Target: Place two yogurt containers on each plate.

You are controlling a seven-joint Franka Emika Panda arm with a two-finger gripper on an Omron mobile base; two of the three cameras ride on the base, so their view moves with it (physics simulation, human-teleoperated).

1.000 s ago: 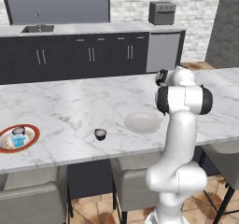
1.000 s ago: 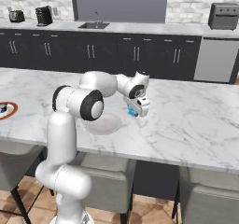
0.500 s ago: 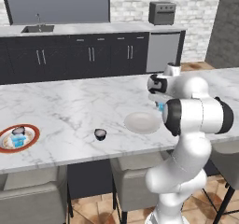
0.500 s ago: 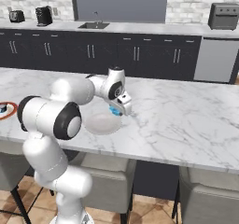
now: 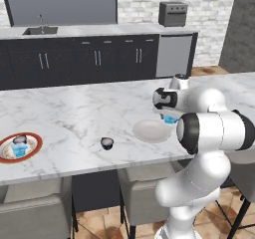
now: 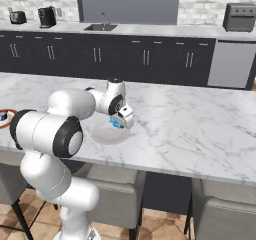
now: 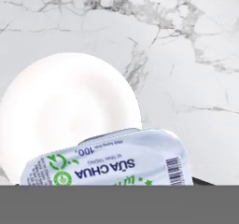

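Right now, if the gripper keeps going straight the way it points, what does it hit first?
Probably the plain white plate: the gripper, holding a light blue yogurt cup, points down at the plate's edge, though depth is unclear.

Light blue yogurt cup point(image 7: 109, 161), foil lid tilted, sits between the jaws, above the plain white plate's point(image 7: 60, 106) edge.

arm: swung left, lower | light blue yogurt cup point(image 6: 116, 123): carried from beyond to over pale plate point(image 6: 102, 134) edge
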